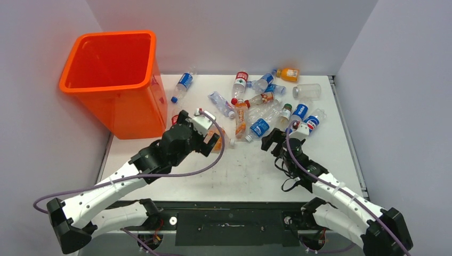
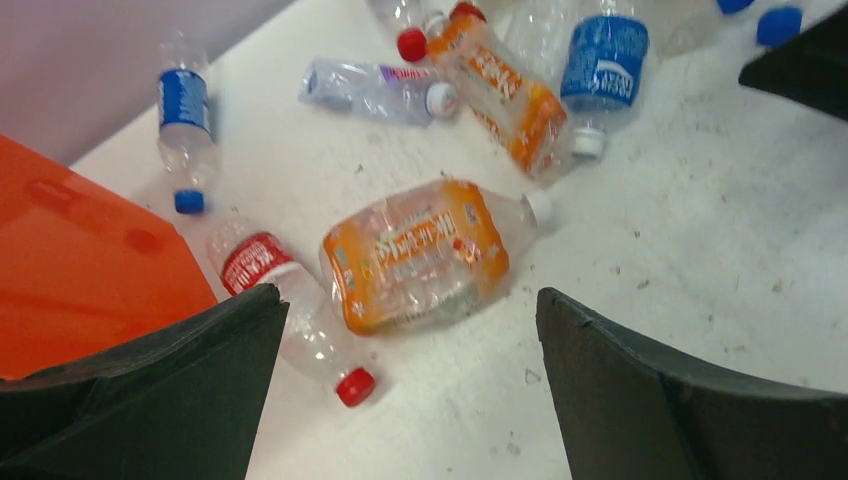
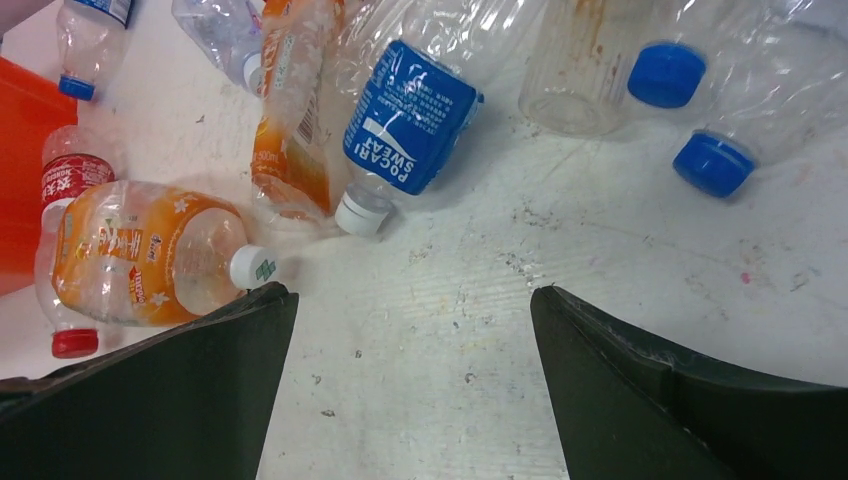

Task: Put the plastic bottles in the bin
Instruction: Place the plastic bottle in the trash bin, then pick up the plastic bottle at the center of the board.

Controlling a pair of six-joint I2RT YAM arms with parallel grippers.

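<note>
The orange bin (image 1: 128,109) stands at the table's far left. Many plastic bottles (image 1: 266,98) lie scattered across the far middle and right. My left gripper (image 1: 211,141) is open and empty, hovering over a crushed orange-labelled bottle (image 2: 415,255), with a red-capped, red-labelled bottle (image 2: 270,275) beside its left finger. The bin's wall (image 2: 80,250) is at the left of that view. My right gripper (image 1: 271,140) is open and empty over bare table, just near of a blue Pocari Sweat bottle (image 3: 410,120). The orange-labelled bottle (image 3: 140,255) lies by its left finger.
A blue-labelled bottle (image 1: 183,85) lies alone beside the bin. A tall orange-labelled bottle (image 1: 241,120) lies between the two grippers. Two blue-capped clear bottles (image 3: 700,110) lie beyond the right gripper. Grey walls enclose the table on three sides.
</note>
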